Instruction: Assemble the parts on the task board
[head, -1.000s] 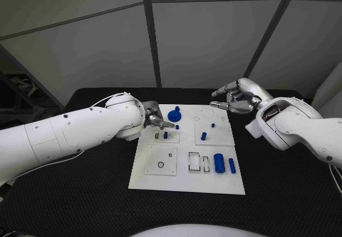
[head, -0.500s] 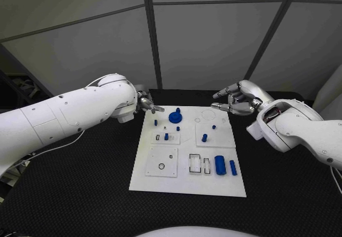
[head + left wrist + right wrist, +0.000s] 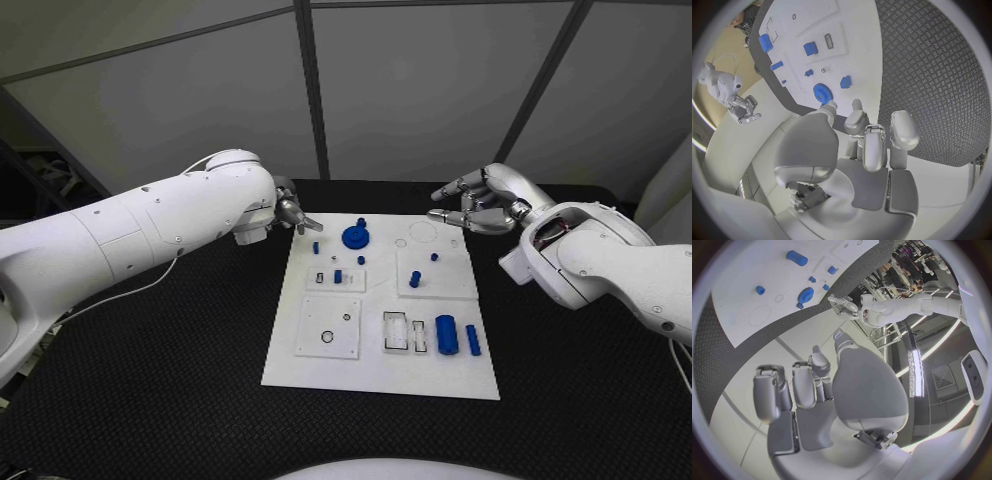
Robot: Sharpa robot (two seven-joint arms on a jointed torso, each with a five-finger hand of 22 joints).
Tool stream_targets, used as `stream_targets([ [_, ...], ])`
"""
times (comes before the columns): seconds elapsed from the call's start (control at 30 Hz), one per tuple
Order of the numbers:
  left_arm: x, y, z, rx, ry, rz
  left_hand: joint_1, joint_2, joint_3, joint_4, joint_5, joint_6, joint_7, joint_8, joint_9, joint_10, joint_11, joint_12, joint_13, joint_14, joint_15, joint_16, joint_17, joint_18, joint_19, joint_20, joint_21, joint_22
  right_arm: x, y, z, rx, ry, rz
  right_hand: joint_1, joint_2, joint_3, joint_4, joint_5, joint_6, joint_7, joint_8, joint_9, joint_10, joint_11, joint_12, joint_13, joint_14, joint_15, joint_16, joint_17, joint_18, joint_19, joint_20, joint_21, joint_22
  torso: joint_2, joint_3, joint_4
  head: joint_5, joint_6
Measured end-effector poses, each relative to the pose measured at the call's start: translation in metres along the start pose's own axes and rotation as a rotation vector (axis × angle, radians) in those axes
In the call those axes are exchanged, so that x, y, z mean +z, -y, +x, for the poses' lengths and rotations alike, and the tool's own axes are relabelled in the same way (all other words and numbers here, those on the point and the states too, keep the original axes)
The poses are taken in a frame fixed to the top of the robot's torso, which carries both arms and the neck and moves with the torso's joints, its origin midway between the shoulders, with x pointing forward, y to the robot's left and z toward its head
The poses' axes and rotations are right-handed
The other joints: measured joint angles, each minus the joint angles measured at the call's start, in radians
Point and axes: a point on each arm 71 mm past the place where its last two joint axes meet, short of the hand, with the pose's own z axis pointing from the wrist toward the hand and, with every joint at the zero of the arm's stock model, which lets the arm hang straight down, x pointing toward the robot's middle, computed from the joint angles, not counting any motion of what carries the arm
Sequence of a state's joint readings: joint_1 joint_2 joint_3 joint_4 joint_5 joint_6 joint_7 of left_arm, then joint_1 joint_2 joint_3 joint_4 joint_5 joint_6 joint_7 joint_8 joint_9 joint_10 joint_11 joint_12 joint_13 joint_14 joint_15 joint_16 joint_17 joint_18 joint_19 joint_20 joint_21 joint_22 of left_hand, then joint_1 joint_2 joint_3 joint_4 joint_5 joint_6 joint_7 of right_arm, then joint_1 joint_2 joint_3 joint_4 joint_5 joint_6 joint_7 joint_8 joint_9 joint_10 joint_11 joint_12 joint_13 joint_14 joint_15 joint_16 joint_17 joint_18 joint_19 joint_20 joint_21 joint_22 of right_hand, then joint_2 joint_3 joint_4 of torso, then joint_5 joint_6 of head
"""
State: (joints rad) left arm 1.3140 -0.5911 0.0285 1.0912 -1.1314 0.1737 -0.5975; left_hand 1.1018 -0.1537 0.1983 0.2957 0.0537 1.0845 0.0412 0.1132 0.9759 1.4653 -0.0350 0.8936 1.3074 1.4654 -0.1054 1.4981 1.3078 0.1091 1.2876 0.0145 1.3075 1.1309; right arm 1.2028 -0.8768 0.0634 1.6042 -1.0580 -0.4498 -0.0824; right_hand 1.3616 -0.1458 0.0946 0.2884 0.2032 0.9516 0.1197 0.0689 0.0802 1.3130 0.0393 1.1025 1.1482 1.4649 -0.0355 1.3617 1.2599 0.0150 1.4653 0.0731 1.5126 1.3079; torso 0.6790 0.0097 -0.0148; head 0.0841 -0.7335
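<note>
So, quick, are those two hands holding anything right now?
Left hand: open, holding nothing, beside the task board's far left corner.
Right hand: open, fingers loosely curled, holding nothing.

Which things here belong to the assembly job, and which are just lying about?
Job:
- white task board
- blue gear
- blue cylinder
- small blue pegs
- left hand, open
- right hand, holding nothing

Not the job:
- black table
- grey wall panels
</note>
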Motion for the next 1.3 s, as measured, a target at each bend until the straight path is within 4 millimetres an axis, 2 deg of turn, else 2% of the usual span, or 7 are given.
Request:
stream_targets([
  [0.37, 0.008, 0.001, 0.009, 0.034, -0.043, -0.01, 0.0, 0.0, -0.004, -0.002, 0.0, 0.007, 0.0, -0.004, -0.006, 0.0, 0.0, 0.0, 0.0, 0.0, 0.0, 0.0, 0.0, 0.0, 0.0, 0.0, -0.004, -0.001, 0.001, 0.0, 0.001, 0.0, -0.002, 0.0, 0.0, 0.0, 0.0, 0.0, 0.0, 0.0, 0.0, 0.0, -0.001, 0.0, 0.0, 0.0, 0.0, 0.0, 0.0, 0.0, 0.0, 0.0, 0.0, 0.0, 0.0, 0.0, 0.0, 0.0003, -0.0021, 0.001, -0.003],
  [0.87, 0.011, 0.007, 0.015, 0.051, -0.073, 0.007, -0.005, -0.005, -0.007, 0.001, 0.0, 0.015, 0.0, -0.008, -0.016, 0.0, 0.0, -0.004, 0.001, 0.0, 0.0, 0.0, 0.0, 0.0, 0.0, 0.0, -0.004, -0.001, 0.002, -0.002, 0.003, -0.001, -0.006, -0.003, 0.0, 0.0, 0.0, 0.0, 0.0, 0.0, 0.0, 0.0, -0.001, 0.0, 0.0, 0.0, 0.0, 0.0, 0.0, 0.0, 0.0, 0.0, 0.0, 0.0, 0.0, 0.0, -0.001, 0.0011, -0.0012, -0.003, -0.006],
  [1.07, 0.013, 0.007, 0.017, 0.054, -0.083, 0.01, 0.01, 0.01, -0.004, -0.002, 0.0, 0.022, 0.0, -0.012, -0.021, 0.0, 0.0, -0.004, 0.001, 0.0, 0.0, 0.0, 0.0, 0.0, 0.0, 0.0, -0.004, 0.001, 0.002, -0.002, 0.003, -0.001, -0.007, -0.004, 0.0, 0.0, 0.0, 0.0, 0.0, 0.0, 0.0, 0.0, -0.001, 0.0, 0.0, 0.0, 0.0, 0.0, 0.0, 0.0, 0.0, 0.0, 0.0, 0.0, 0.0, 0.0, -0.001, 0.0012, -0.0012, -0.002, -0.009],
  [1.3, 0.014, 0.009, 0.02, 0.057, -0.093, 0.016, 0.016, 0.016, 0.001, -0.007, 0.0, 0.025, -0.004, -0.012, -0.026, 0.0, 0.0, -0.004, 0.001, 0.0, 0.0, 0.0, 0.0, 0.0, 0.0, 0.0, -0.004, 0.002, 0.003, -0.003, 0.004, -0.001, -0.009, -0.006, 0.0, 0.0, 0.0, 0.0, 0.0, 0.0, 0.0, 0.0, -0.001, 0.0, 0.0, 0.0, 0.0, 0.0, 0.0, 0.0, 0.0, 0.0, 0.0, 0.0, 0.0, 0.0, -0.001, 0.0011, -0.0003, -0.002, -0.011],
])
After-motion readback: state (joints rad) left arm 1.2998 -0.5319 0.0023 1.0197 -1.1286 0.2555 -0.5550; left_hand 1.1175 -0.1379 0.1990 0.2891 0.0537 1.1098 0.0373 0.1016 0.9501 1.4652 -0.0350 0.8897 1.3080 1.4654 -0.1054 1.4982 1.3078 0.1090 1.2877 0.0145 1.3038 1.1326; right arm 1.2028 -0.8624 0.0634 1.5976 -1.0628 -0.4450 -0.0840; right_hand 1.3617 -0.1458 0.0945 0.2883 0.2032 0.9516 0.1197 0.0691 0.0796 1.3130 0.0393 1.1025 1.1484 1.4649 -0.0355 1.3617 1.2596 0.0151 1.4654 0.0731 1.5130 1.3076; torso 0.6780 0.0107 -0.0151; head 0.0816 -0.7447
